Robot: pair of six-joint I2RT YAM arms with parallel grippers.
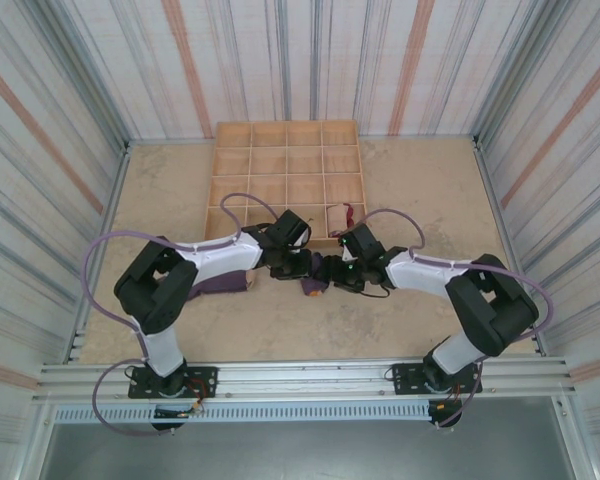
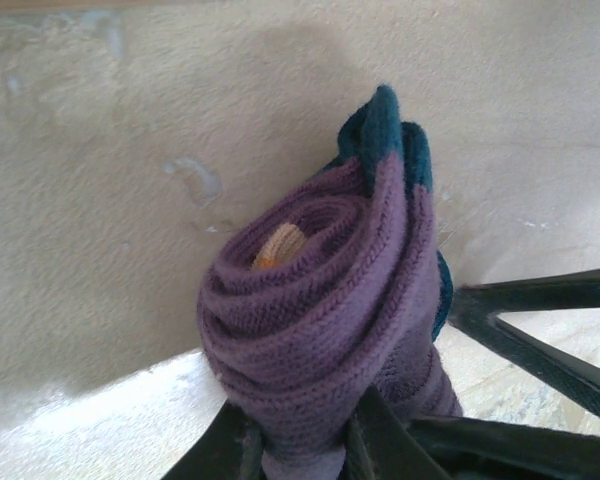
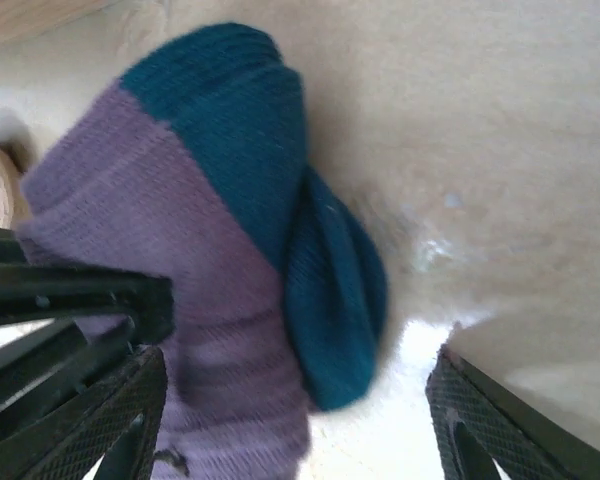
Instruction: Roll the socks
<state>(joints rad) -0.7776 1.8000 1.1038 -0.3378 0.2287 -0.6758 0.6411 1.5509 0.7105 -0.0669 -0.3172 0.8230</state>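
**A:** As it sits at the middle of the bench [image 1: 420, 200], why pinch the purple sock [image 2: 320, 320]?

**B:** The left fingers [image 2: 380, 445] clamp the roll's base so it can't unwind, I'd say. The right fingers [image 3: 490, 420] stand wide apart around the teal toe [image 3: 330, 290], free to tuck it.

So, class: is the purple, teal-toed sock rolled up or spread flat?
Rolled up: the purple sock coils in a spiral around its orange cuff, teal toe on the outside.
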